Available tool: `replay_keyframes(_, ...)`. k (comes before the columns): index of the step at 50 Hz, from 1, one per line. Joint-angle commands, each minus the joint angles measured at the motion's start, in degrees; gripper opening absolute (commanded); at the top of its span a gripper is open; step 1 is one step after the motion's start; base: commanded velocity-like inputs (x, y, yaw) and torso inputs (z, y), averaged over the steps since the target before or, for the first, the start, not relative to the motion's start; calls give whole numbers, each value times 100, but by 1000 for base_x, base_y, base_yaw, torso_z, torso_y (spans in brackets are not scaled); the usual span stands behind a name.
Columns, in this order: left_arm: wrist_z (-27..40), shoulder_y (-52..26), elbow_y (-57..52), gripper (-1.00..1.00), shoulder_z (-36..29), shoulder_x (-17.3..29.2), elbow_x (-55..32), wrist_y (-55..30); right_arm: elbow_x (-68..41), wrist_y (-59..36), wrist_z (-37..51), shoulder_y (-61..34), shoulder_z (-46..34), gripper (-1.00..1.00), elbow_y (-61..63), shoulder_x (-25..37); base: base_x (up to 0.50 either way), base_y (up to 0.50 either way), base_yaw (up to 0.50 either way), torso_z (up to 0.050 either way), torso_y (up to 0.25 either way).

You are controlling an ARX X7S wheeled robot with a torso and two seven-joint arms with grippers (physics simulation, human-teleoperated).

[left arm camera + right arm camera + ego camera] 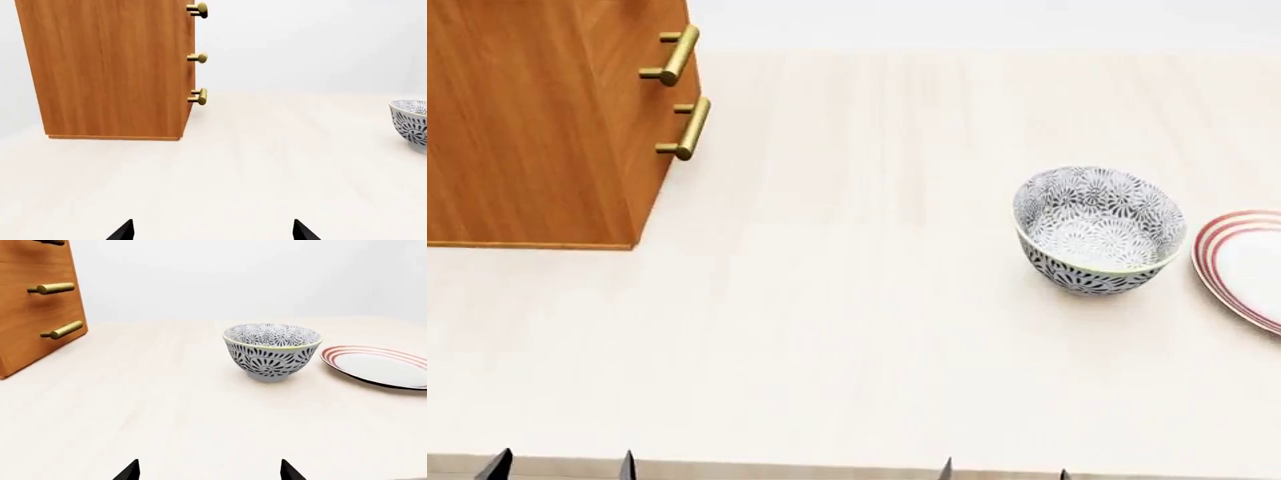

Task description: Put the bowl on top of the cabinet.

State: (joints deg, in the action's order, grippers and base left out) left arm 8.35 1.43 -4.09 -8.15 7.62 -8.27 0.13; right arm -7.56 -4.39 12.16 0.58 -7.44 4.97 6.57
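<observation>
Bowl sits upright, ahead of right gripper, nearer it than left gripper; both w/ jaws apart, empty; cabinet far left.

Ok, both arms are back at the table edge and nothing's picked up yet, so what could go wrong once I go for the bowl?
The plate sits right beside the bowl, so a wide approach by the right end effector could knock it. The bowl's round, deep wall may slip in a pinch. The cabinet is tall, and its top is out of view, so placement is hard to judge.
</observation>
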Motion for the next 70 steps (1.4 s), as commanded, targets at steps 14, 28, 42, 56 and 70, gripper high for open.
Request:
replay_keyframes(14, 598, 1309, -2920, 100, 57, 261, -145, -725, 749, 480, 1304, 1729, -98, 100, 2760, 93, 0, 0, 0, 0, 0)
replay_keyframes(28, 627, 1452, -2570, 100, -4, 436, 187, 428, 1166, 822, 1549, 1747, -270, 100, 2566, 158, 0, 0, 0, 0, 0)
replay_keyframes(42, 430, 1556, -2433, 100, -4, 565, -112, 968, 1139, 812, 1598, 1709, -356, 100, 2535, 246, 0, 0, 0, 13, 0)
replay_keyframes(56, 466, 1516, -2382, 100, -44, 604, -142, 951, 1105, 819, 1678, 1699, -392, 100, 2526, 312, 0, 0, 0, 50, 0)
replay_keyframes(70, 488, 1508, -2351, 100, -91, 647, -148, 989, 1103, 837, 1737, 1708, -445, 100, 2536, 377, 0, 0, 0, 50, 0)
